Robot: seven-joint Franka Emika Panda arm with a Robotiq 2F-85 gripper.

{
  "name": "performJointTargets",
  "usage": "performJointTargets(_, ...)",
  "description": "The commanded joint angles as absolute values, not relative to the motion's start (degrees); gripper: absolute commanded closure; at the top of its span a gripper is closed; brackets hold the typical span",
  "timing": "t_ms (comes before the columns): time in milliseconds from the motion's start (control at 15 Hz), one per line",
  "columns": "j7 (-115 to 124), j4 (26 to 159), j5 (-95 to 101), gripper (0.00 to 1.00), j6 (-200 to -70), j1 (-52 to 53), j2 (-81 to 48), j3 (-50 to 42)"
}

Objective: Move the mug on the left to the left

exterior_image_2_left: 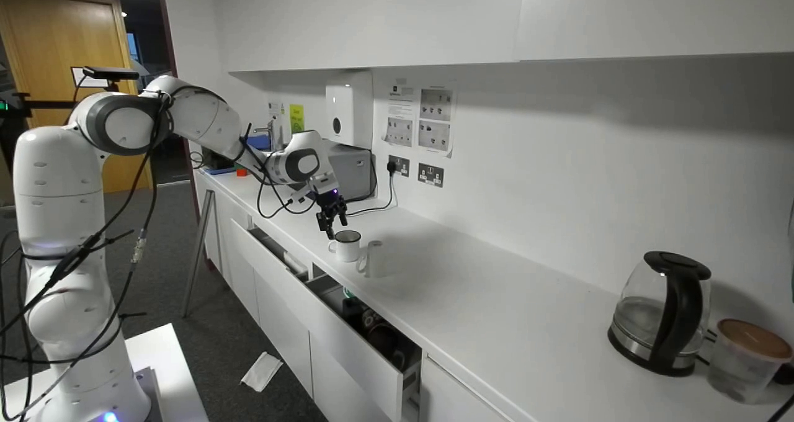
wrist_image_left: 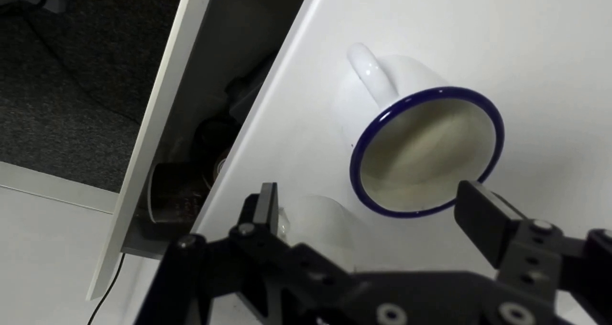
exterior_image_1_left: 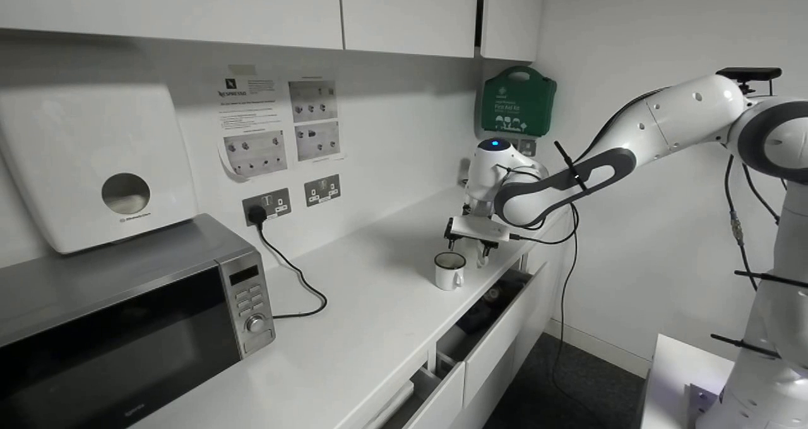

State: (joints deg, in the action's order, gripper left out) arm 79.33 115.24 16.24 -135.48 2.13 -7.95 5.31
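Mug: upright on the tabletop, left of the cup, shadow within.
Drawer: pulled out, dark things inside.
Pincer: spread wide, near the mug.

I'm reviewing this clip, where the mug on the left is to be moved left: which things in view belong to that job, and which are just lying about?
Part of the job: white mug with the dark blue rim; gripper, open.

Just there: other white cup, microwave, kettle, lidded tub, first aid kit.
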Motion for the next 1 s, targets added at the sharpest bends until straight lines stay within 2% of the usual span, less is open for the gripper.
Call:
performJointTargets(0, 74.36, 112.41, 14.28, 0.00, -133.48, 3.53, -10.29, 3.76)
performJointTargets(933, 70.07, 110.42, 11.64, 0.00, -134.08, 4.33, -14.31, 1.67)
